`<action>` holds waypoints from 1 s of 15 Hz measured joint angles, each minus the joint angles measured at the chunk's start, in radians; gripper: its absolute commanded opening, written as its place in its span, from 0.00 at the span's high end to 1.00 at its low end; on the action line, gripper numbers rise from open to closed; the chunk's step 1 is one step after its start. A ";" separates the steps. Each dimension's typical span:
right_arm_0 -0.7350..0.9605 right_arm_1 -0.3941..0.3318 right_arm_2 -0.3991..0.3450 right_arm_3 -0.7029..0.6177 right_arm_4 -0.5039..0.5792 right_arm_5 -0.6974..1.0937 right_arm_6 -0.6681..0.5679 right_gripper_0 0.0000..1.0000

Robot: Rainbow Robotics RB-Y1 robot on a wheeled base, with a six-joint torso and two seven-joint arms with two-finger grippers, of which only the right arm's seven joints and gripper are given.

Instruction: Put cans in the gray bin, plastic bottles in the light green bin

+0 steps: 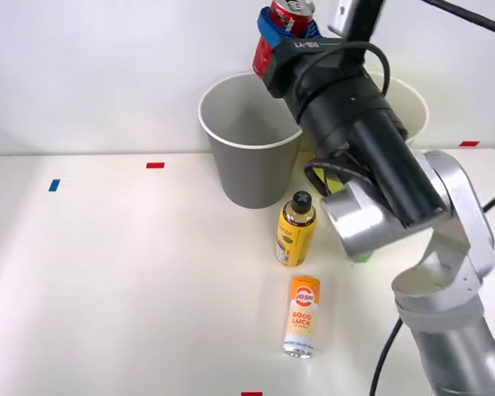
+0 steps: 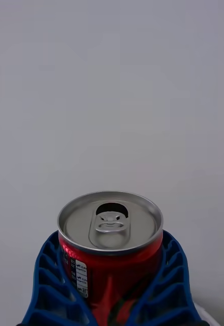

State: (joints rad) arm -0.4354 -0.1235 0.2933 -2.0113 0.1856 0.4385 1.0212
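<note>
My right gripper (image 1: pixel 282 29) is raised high above the far side of the table and shut on the red can (image 1: pixel 293 14), just above and to the right of the gray bin (image 1: pixel 249 140). In the right wrist view the red can (image 2: pixel 110 239) stands upright between my blue ribbed fingers (image 2: pixel 51 285), silver opened top showing. The light green bin (image 1: pixel 411 107) stands behind my arm, mostly hidden. A yellow-labelled plastic bottle (image 1: pixel 296 230) with a black cap stands upright mid-table. The orange-and-white "GOOD LUCK" can (image 1: pixel 301 317) lies on its side nearer the front.
The white table (image 1: pixel 107 280) has red tape marks (image 1: pixel 155 165) and a blue one (image 1: pixel 54 186) at the far left, and a red mark (image 1: pixel 252 393) at the front edge. A small green thing (image 1: pixel 363 257) peeks from under my arm. A white wall stands behind the bins.
</note>
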 measured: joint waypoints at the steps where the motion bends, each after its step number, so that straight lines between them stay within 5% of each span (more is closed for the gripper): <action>1: -0.037 0.005 0.000 0.051 0.009 0.000 0.000 1.00; 9: -0.262 0.059 0.014 0.442 0.066 0.000 -0.007 1.00; 13: -0.286 0.059 0.015 0.500 0.081 0.000 -0.001 1.00; 15: -0.287 0.061 0.015 0.503 0.090 0.000 -0.005 0.33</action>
State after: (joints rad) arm -0.7224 -0.0621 0.3085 -1.5084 0.2756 0.4386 1.0158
